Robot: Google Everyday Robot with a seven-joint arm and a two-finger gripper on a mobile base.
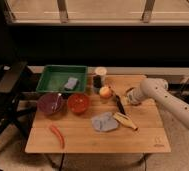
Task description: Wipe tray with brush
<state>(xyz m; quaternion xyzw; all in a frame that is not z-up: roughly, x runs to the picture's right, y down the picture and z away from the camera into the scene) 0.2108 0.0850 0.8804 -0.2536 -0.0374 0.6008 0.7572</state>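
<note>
Wooden bench [88, 142], beneath the end effector [128, 95]. Green tray [52, 83], well to its left, at the far edge. End effector low over bench; open or closed, cannot tell. Dark brush [120, 105] lying just beside it, perhaps touching.

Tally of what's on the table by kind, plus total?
Bowls: 2 (purple bowl, red bowl)
Trays: 1 (green tray)
Brushes: 1 (black brush)
Produce: 3 (round fruit, banana-shaped object, red chili)
Cloths: 1 (grey cloth)
Cups: 1 (cup)
Pads: 1 (grey pad, in tray)
Containers: 1 (black-topped container)
Total: 11
The gripper, not counted, is by the brush's far end.
</note>
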